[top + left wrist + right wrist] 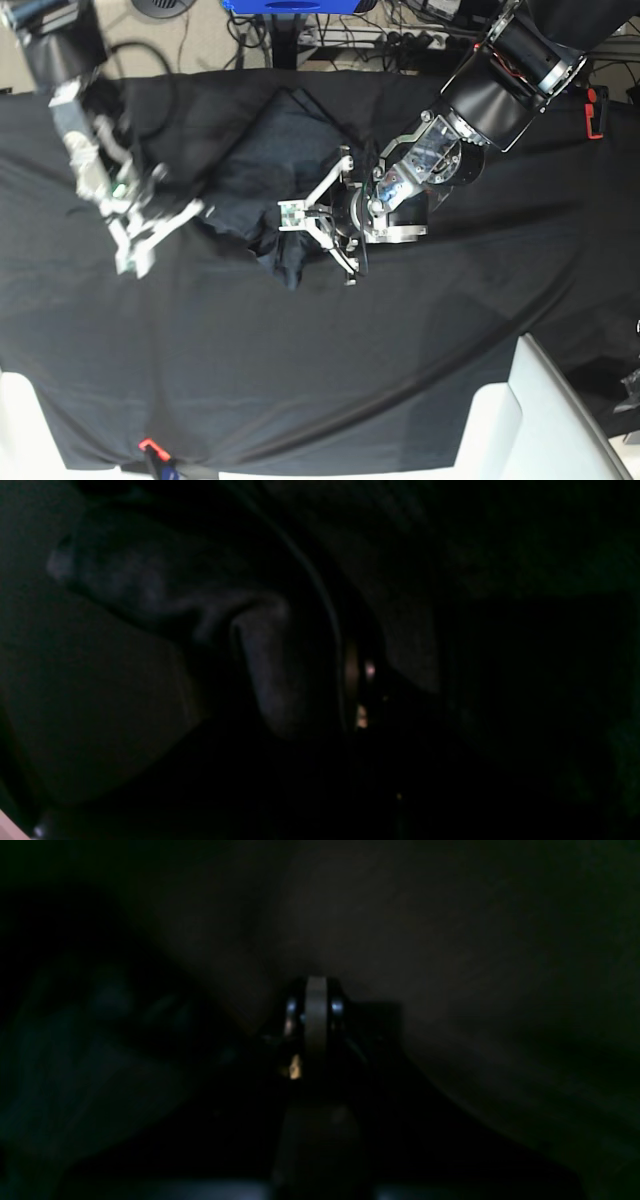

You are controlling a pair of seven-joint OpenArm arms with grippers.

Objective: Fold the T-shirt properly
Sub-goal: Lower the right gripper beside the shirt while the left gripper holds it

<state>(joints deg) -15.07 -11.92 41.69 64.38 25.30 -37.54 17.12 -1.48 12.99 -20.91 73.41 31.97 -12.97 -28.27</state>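
The dark blue-grey T-shirt (pixel 270 150) lies crumpled on the black tablecloth (pixel 350 350), bunched between my two grippers. My left gripper (pixel 290 215) is shut on a gathered fold at the shirt's front edge, with cloth hanging below it. That fold shows in the left wrist view (pixel 265 670) beside the gripper (pixel 357 690). My right gripper (pixel 198 208) is blurred, with its tip at the shirt's left edge. In the right wrist view its pads meet (pixel 316 990) and bluish cloth (pixel 75 1075) lies to the left. Both wrist views are very dark.
A white block (pixel 545 420) stands at the front right and another (pixel 15 420) at the front left. A red clip (pixel 148 445) holds the cloth's front edge and a red clamp (pixel 592 110) sits at the right. Cables lie behind the table.
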